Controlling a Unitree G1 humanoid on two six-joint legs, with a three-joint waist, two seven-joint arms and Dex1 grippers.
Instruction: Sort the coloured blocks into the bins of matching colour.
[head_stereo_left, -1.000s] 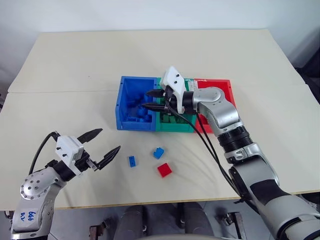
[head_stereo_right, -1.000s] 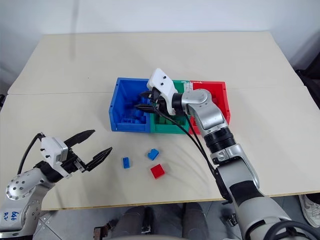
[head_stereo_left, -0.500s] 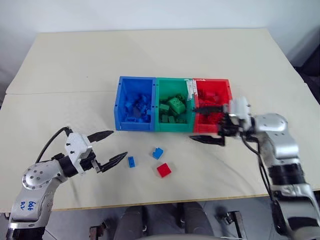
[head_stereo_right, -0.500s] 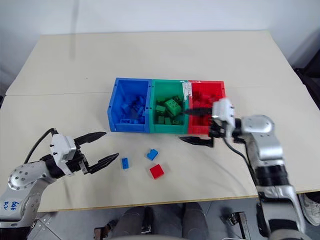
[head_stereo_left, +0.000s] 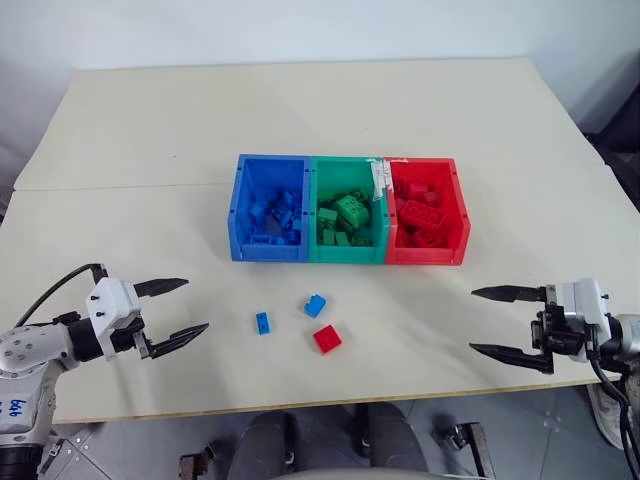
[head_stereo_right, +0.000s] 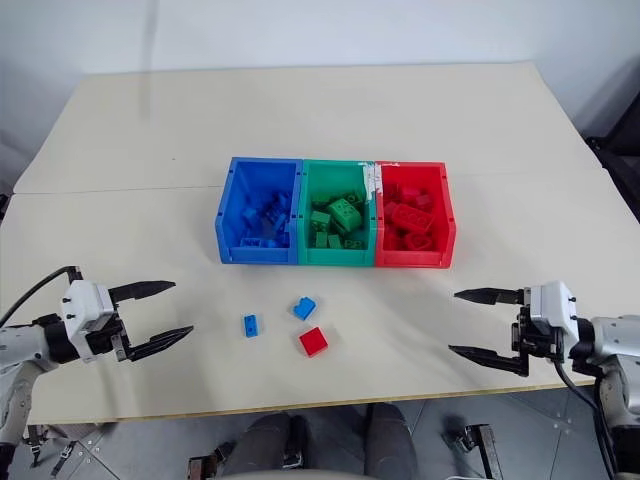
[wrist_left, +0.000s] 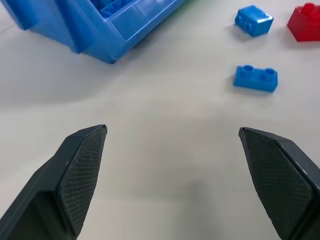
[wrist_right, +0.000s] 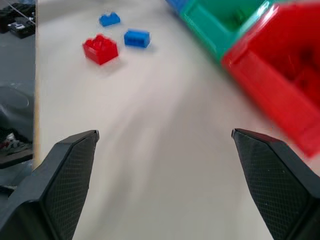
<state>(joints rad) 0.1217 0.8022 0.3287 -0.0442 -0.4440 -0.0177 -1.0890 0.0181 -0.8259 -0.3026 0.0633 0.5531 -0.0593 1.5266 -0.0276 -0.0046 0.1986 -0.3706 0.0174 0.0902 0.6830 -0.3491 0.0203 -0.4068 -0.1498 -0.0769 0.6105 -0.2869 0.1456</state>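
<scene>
blue bin (wrist_left: 95, 25): cut off by left wrist view's edge, only a corner shows
red bin (wrist_right: 280, 75): blurred, cropped in right wrist view
red block (wrist_left: 306, 22): half cut off at edge
bricks in bins (head_stereo_left: 345, 218): heaped, count unclear
bench (head_stereo_left: 90, 380): near edge cropped

Before me I count three rectangular plastic bins, one blue (head_stereo_left: 240, 215), one green (head_stereo_left: 313, 210) and one red (head_stereo_left: 458, 215), plus three loose studded plastic bricks: two small blue (head_stereo_left: 263, 322) (head_stereo_left: 316, 305), one square red (head_stereo_left: 327, 339).
</scene>
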